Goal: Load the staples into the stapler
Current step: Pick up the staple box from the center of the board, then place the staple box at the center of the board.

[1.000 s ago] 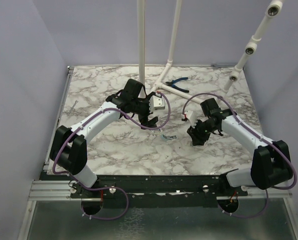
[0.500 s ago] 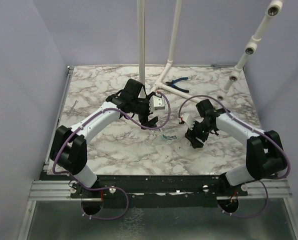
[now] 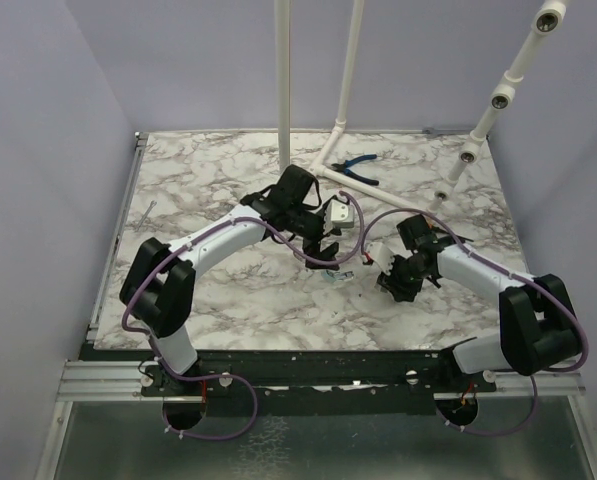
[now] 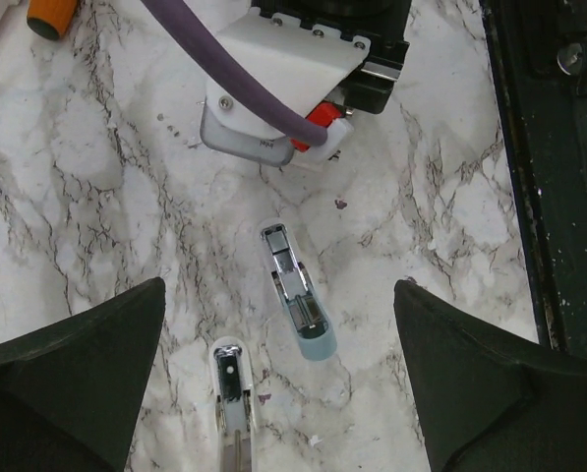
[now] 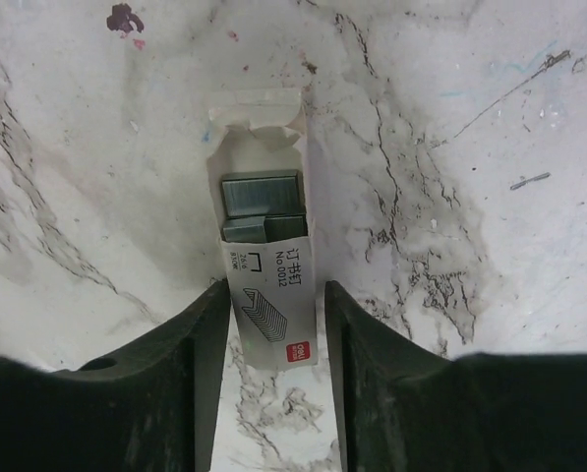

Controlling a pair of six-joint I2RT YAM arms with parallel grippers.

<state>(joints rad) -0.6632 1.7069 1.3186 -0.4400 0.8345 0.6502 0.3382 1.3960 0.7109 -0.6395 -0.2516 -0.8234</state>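
The stapler lies swung open flat on the marble, seen in the left wrist view as a pale blue-green body with its metal channel (image 4: 297, 295), with a second, separate small stapler at the lower edge. It also shows in the top view as the stapler (image 3: 336, 272). My left gripper (image 4: 279, 324) hovers over it, wide open and holding nothing. In the right wrist view a white staple box (image 5: 271, 295) lies on the table with its flap open, and grey staples (image 5: 262, 200) show inside. My right gripper (image 5: 275, 295) straddles the box; its left finger touches it and a thin gap shows on the right.
Blue-handled pliers (image 3: 356, 168) lie at the back by the white pipe frame (image 3: 328, 160). An orange tool handle (image 4: 52, 12) sits at the left wrist view's top left. The right arm's wrist housing (image 4: 293, 88) hangs just beyond the stapler.
The left arm has swung right and nearer, so its gripper now sits over the stapler. The right gripper shifted slightly left, then back right.
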